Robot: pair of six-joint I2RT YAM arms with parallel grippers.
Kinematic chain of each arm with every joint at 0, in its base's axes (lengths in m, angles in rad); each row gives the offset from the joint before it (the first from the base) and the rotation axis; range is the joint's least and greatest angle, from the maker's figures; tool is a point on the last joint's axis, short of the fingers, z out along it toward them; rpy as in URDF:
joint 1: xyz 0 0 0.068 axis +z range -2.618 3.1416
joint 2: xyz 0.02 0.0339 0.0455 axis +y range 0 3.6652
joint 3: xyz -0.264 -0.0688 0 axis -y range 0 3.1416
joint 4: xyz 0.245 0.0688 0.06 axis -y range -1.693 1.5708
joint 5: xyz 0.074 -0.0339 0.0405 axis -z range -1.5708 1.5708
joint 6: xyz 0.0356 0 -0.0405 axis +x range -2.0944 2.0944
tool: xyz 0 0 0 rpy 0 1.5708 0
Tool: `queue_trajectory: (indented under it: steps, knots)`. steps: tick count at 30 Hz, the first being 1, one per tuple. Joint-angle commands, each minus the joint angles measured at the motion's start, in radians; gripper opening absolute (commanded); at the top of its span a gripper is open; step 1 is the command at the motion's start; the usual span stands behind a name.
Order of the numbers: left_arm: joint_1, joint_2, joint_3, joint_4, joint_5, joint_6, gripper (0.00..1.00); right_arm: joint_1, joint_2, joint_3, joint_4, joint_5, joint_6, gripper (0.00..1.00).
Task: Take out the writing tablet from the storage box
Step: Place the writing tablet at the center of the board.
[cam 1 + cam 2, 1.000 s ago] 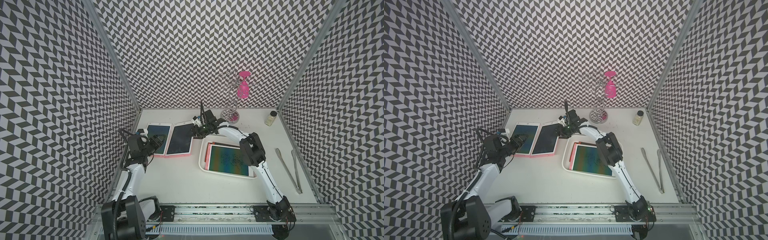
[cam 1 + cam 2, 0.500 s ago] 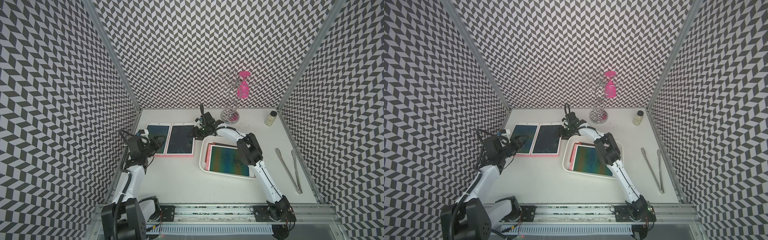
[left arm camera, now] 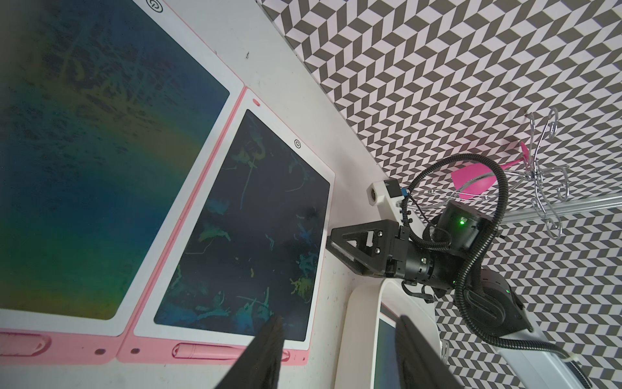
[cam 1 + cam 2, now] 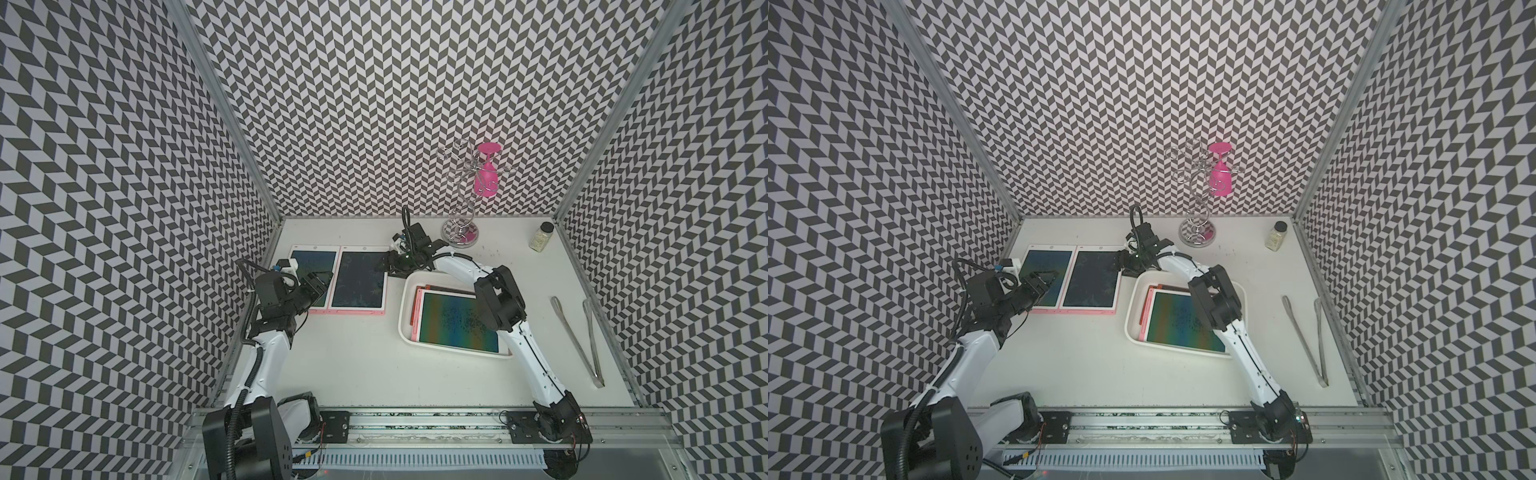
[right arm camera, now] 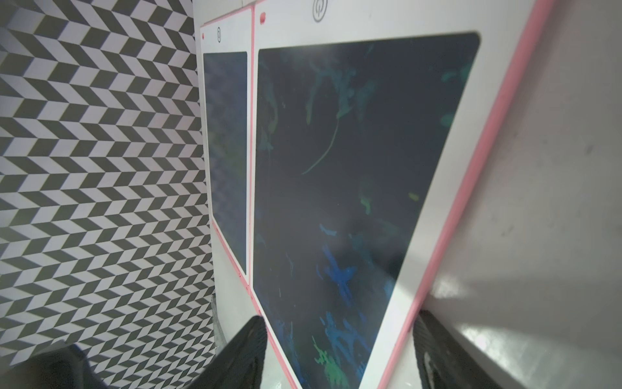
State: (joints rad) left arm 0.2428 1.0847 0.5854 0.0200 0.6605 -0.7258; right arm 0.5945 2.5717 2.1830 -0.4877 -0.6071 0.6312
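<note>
We are looking at a white tabletop (image 4: pixel 353 374) where the storage box (image 4: pixel 404 322) is sitting right of centre. Inside it a rainbow-screened writing tablet (image 4: pixel 453 326) is lying flat on top, and the pink edge of another tablet (image 4: pixel 416 306) is peeking out beneath it. Two more tablets are lying outside the box, side by side with their long edges touching. The outer tablet (image 4: pixel 311 264) is close to the left wall, and the dark tablet (image 4: pixel 359 282) is between it and the box.

The right tool (image 4: pixel 385 266) is sitting at the dark tablet's box-side edge, near its far corner. Its fingers (image 5: pixel 250 340) are standing wide apart and gripping nothing; whether they are touching the tablet we cannot tell. The left tool (image 4: pixel 319 282) is hovering over the outer tablet, its jaws also parted with nothing between them.

Metal tongs (image 4: pixel 577 336) are lying along the right side, well apart from the box. A small jar (image 4: pixel 541 237) and a wire rack (image 4: pixel 457 237) carrying a pink glass (image 4: pixel 486 176) are standing at the back.
</note>
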Motion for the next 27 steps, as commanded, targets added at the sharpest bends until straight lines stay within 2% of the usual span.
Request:
queue_trajectory:
  steps: [1, 7, 11, 15, 19, 22, 27]
  knots:
    - [0.004, -0.011, -0.01, -0.013, 0.007, 0.024, 0.55, 0.008, -0.024, -0.014, -0.074, 0.157, -0.021, 0.71]
    - [-0.006, -0.011, -0.009, -0.014, 0.006, 0.037, 0.55, 0.018, -0.11, -0.033, -0.116, 0.302, -0.062, 0.72]
    - [-0.031, -0.002, 0.002, -0.017, 0.011, 0.056, 0.57, 0.018, -0.178, -0.043, -0.101, 0.265, -0.117, 0.71]
    - [-0.126, 0.032, 0.036, -0.03, -0.002, 0.081, 0.59, 0.017, -0.309, -0.124, -0.061, 0.302, -0.176, 0.71]
    - [-0.267, 0.088, 0.065, -0.023, -0.064, 0.082, 0.6, -0.001, -0.474, -0.262, -0.025, 0.351, -0.204, 0.71]
    - [-0.36, 0.148, 0.082, 0.002, -0.1, 0.071, 0.6, -0.033, -0.588, -0.373, -0.064, 0.388, -0.206, 0.71]
    - [-0.473, 0.258, 0.133, 0.017, -0.169, 0.078, 0.59, -0.119, -0.853, -0.789, 0.033, 0.381, -0.164, 0.7]
